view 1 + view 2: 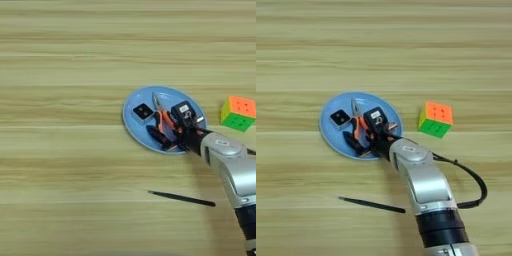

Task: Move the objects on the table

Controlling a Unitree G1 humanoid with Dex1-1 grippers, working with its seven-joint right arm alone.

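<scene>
Centre-right of frame: silver arm (423, 185) reaches up from bottom edge, gripper (367, 136) over plate (331, 135) by pliers (357, 127); jaw state unclear. Block (142, 112) on plate's left. Cube (435, 119) right, stick (182, 198) below.

light-blue plate (134, 125), orange-green cube (239, 113) — black stick (182, 198)

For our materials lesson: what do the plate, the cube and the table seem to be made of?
Plate: likely plastic or glazed ceramic, with a smooth, even light-blue surface. Cube: probably plastic, with flat, bright orange and green faces. Table: wood or wood-look laminate, with pale horizontal grain stripes.
</scene>
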